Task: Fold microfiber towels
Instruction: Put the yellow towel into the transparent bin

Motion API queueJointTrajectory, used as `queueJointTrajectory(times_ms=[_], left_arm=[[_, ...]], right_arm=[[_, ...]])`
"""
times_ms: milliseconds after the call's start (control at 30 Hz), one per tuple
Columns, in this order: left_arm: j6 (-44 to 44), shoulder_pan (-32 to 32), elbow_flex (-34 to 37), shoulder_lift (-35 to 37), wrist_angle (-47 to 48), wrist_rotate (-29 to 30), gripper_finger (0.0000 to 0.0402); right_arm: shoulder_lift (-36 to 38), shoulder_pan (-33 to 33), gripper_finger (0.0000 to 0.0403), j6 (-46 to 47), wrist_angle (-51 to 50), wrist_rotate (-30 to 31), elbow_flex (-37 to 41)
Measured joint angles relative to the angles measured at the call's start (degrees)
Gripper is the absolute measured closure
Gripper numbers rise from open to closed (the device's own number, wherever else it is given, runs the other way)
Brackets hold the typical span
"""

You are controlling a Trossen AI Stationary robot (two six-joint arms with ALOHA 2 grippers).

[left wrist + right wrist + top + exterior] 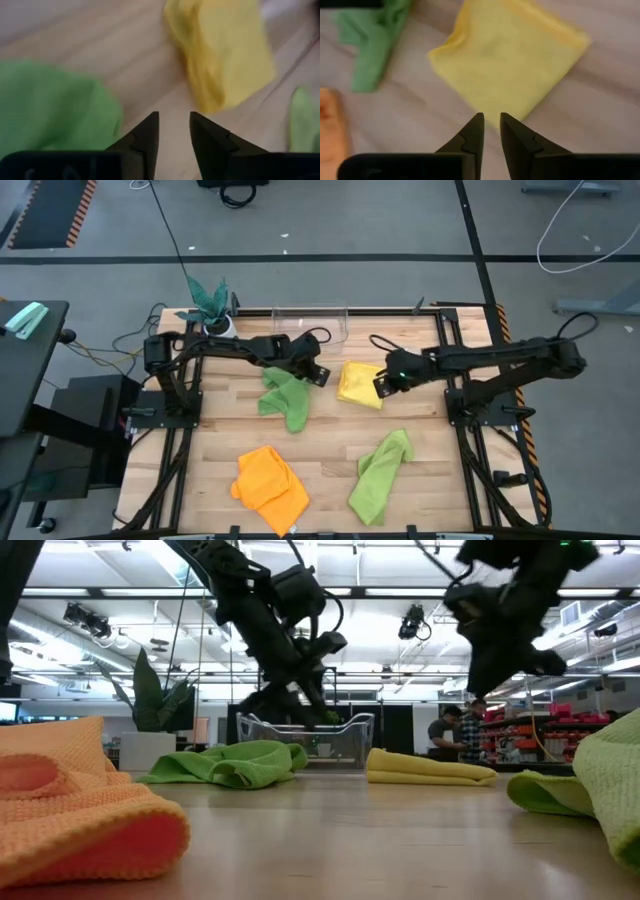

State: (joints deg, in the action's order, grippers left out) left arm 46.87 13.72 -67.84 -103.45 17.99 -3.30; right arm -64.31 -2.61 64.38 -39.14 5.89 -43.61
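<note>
A folded yellow towel (360, 384) lies flat on the wooden table at mid-far; it also shows in the low view (430, 768). A crumpled lime green towel (287, 398) lies to its left. An orange towel (270, 487) and a second green towel (380, 473) lie near the front. My left gripper (320, 375) hovers between the green and yellow towels, its fingers (173, 125) a narrow gap apart and empty. My right gripper (381, 385) hovers over the yellow towel's right edge, its fingers (491, 127) a narrow gap apart and empty.
A clear plastic bin (310, 320) stands at the table's far edge behind the towels. A teal plant in a white pot (210, 305) stands at the far left. Bare wood (330, 440) lies between the far and near towels. People stand in the room behind (440, 735).
</note>
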Motion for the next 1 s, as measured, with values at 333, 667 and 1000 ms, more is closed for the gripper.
queueJointTrajectory(times_ms=[333,667,1000], left_arm=[[1.5,1.0,0.0,-2.4,-4.3,-4.8,0.022],[9.1,1.1,0.0,-7.8,-9.3,-7.5,0.0185],[17.0,0.8,0.0,-11.8,-20.7,-10.5,0.0183]], right_arm=[[13.2,3.9,0.0296,11.1,9.2,0.9,12.6],[14.3,5.6,0.0296,3.8,9.0,10.5,13.1],[14.3,6.2,0.0298,5.1,8.4,10.3,13.1]])
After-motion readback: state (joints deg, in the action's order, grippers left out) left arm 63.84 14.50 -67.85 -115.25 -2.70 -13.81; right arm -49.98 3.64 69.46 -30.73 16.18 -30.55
